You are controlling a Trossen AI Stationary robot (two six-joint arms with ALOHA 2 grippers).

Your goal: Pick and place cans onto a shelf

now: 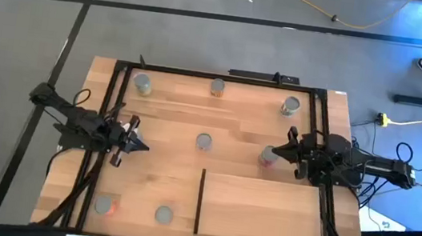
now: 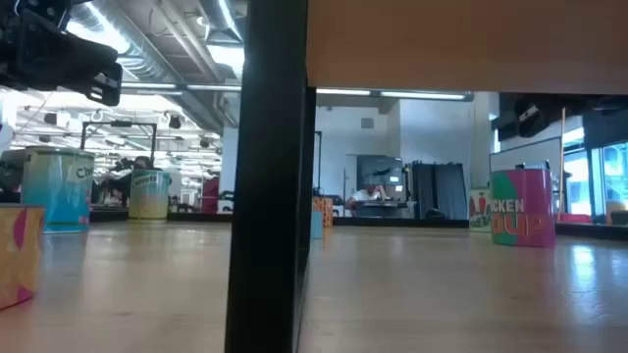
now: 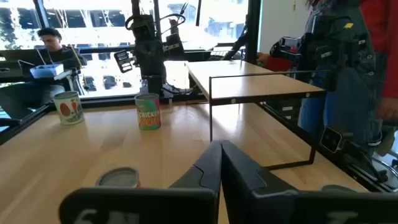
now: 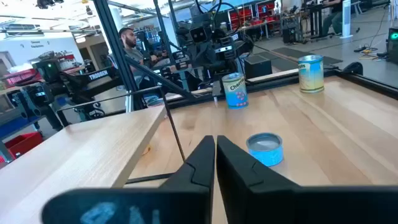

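A: Progress? Shelf [image 1: 264,209] top is bare, nothing placed. Eight cans sit on the tabletop [image 1: 168,141]: three along the far edge, one mid-table [image 1: 203,141], two near the front-left corner, one under the left gripper, one [image 1: 268,156] just beside the right gripper [image 1: 283,152].

B: So all left to do. Arms?

A: Left gripper [image 1: 140,146] raised at the table's left side, fingers pressed together, empty. Right gripper at the right side, fingers closed too, holding nothing, tip close to that can.
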